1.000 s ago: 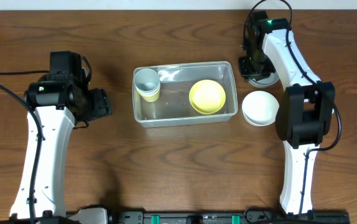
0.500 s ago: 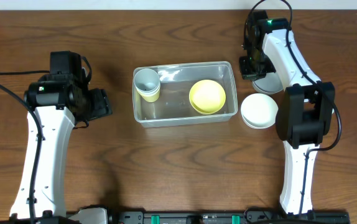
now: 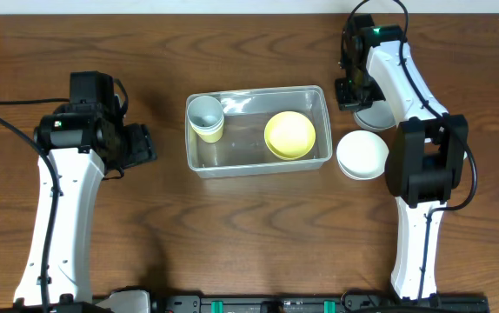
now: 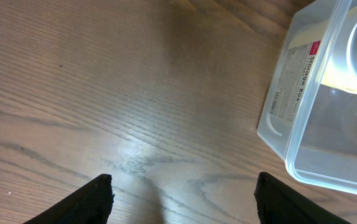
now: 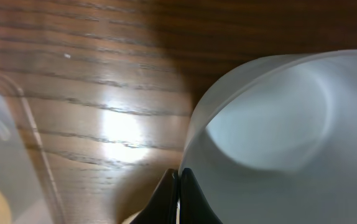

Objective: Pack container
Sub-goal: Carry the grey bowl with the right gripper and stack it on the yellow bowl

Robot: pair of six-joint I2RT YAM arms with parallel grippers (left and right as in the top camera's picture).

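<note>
**Right arm pinches a bowl rim beside the tub**

Overhead: the clear rectangular plastic container [image 3: 258, 130] sits at centre frame on the brown wooden table [image 3: 232, 235], holding a round yellow bowl [image 3: 289, 135] and stacked cups [image 3: 205, 117]. A round white bowl [image 3: 362, 153] lies just right of it.

Left wrist: the left fingers [image 4: 104, 193] stand apart over bare wood; the container occupies the upper right.

Right wrist: the right fingers [image 5: 169, 199] are clamped together on the rim of a translucent white bowl [image 5: 284, 137].
</note>
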